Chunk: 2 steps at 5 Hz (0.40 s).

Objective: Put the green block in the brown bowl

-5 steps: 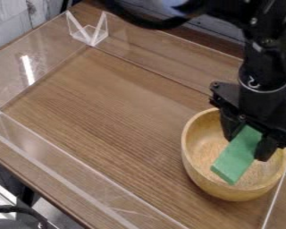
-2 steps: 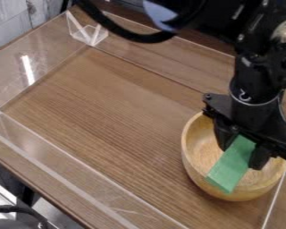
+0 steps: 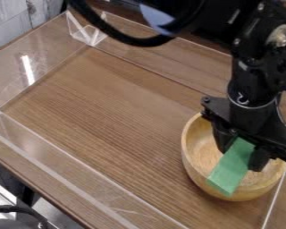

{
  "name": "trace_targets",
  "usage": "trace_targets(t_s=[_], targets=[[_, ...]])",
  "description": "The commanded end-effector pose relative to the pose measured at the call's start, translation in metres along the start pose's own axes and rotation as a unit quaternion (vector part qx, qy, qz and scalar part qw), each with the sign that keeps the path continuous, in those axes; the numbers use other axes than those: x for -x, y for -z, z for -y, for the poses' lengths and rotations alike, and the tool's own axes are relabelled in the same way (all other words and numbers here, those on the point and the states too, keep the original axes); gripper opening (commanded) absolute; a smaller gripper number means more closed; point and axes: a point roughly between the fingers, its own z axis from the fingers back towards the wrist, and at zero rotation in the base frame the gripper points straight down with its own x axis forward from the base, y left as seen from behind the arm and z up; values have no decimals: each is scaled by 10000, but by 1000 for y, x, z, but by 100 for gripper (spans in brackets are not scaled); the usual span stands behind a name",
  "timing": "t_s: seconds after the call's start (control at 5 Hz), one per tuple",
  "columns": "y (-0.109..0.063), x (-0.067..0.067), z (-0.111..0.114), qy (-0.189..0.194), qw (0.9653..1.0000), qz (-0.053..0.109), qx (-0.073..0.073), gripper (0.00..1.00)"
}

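You are looking across a wooden table (image 3: 104,107) with a dark brown grain, ringed by a low clear plastic wall (image 3: 62,201) whose edges catch the light along the near and left sides. A small clear plastic bracket (image 3: 86,29) stands at the far left corner of that wall.

Your black robot arm (image 3: 267,54) comes in from the top right and reaches steeply down over the right side of the table. A black cable (image 3: 121,34) loops across the top of the view behind it.

Below the arm sits the brown bowl (image 3: 196,159), round, light wood, thick rimmed, standing upright on the table near the right edge. Its pale hollow is open toward you, with the arm's end hanging right over it.

Your gripper (image 3: 246,143) points down into the bowl, its dark fingers set partly apart and clamped on the upper end of the green block (image 3: 232,170). The block hangs tilted, its top end between the fingers and its lower end sloping down toward the near left rim of the bowl. The lower end reaches over the near rim; you cannot tell from this view whether it touches the wood or hangs just clear of it.
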Motion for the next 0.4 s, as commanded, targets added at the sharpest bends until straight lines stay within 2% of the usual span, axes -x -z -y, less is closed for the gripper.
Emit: trace_targets(t_s=[0.0,0.2], targets=[[-9,-8,0,-91,9996,234,91,0],[-6,-8,-2,-148,9996,215,99,0]])
